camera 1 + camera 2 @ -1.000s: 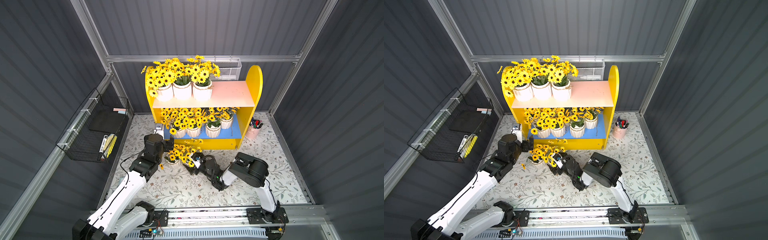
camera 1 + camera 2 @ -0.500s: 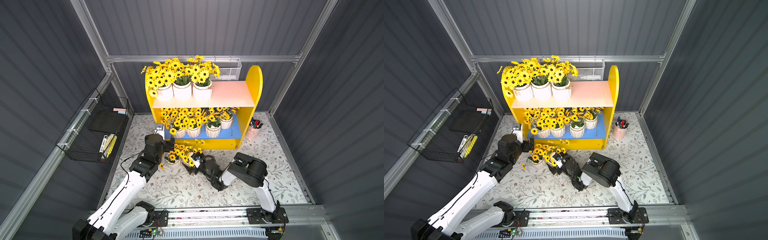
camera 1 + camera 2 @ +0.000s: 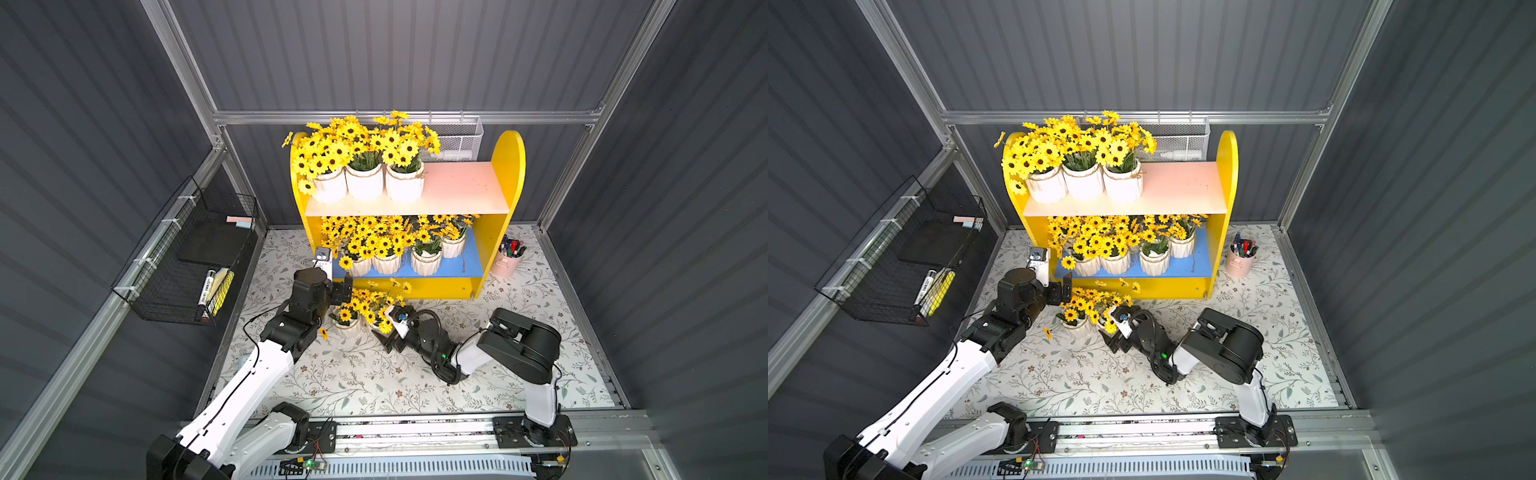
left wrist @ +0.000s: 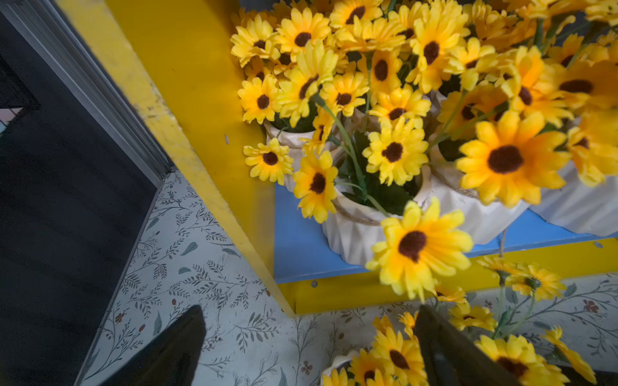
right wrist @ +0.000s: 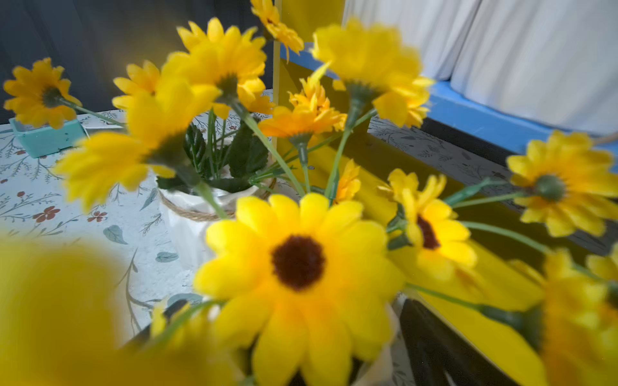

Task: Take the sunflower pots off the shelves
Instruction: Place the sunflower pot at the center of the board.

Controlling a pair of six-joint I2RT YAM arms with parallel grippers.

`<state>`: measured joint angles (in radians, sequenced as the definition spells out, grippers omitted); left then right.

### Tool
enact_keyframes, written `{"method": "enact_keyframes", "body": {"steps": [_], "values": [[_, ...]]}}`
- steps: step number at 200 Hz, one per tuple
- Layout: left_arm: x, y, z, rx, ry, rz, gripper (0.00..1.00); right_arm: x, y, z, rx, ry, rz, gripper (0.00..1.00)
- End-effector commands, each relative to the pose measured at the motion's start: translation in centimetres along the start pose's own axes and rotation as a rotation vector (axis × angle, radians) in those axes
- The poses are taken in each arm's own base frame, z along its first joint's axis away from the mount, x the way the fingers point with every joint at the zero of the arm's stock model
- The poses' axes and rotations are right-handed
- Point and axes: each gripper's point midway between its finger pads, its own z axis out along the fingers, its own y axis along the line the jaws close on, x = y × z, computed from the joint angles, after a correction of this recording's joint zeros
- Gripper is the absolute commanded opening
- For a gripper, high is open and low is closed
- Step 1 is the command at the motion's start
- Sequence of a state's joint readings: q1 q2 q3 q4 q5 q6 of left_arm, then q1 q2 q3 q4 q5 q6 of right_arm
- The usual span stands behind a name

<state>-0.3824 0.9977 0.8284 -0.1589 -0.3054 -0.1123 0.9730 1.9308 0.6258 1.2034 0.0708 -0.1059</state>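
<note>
The shelves stand at the back of the flowered mat. Three sunflower pots sit at the left of the pale pink upper board, and several more crowd the blue lower board. Two sunflower pots stand side by side on the mat in front of the shelves' left end. My right gripper is open with its fingers either side of the right-hand floor pot; its blooms fill the right wrist view. My left gripper is open and empty just left of the floor pots, near the lower board's corner.
A pink cup of pens stands right of the shelves. A black wire basket hangs on the left wall and a white mesh basket on the back wall. A small teal tray lies on the mat beyond the floor pots.
My right gripper's jaws have spread a little wider round the floor pot. Both arms have barely shifted and the pots stand where they were.
</note>
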Motion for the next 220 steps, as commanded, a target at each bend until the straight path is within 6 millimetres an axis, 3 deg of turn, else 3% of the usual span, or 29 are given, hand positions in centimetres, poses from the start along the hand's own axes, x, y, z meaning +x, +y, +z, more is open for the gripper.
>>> {"method": "enact_keyframes", "body": {"steps": [1,75,109,143,185,220], "values": [[-0.9,-0.5,-0.2,0.033,-0.009,-0.015,1.0,0.6,0.2,-0.6,-0.025,0.062,-0.014,0.99],[-0.7,-1.1,-0.1,0.066,0.001,-0.024,0.99,4.0,0.5,-3.4,-0.052,0.198,-0.027,0.99],[-0.7,-1.1,-0.1,0.07,0.003,-0.027,0.99,5.6,-1.4,-4.1,0.026,0.28,-0.003,0.98],[-0.9,-0.9,-0.2,0.059,-0.005,-0.025,1.0,5.3,-4.2,-2.5,0.081,0.262,0.046,0.91],[-1.0,-0.7,-0.4,0.052,-0.012,-0.025,1.0,4.3,-3.2,0.1,0.011,0.208,0.034,0.85],[-1.1,-0.8,-0.5,0.057,-0.017,-0.02,0.99,4.3,-3.3,-0.8,0.024,0.208,0.034,0.84]]}}
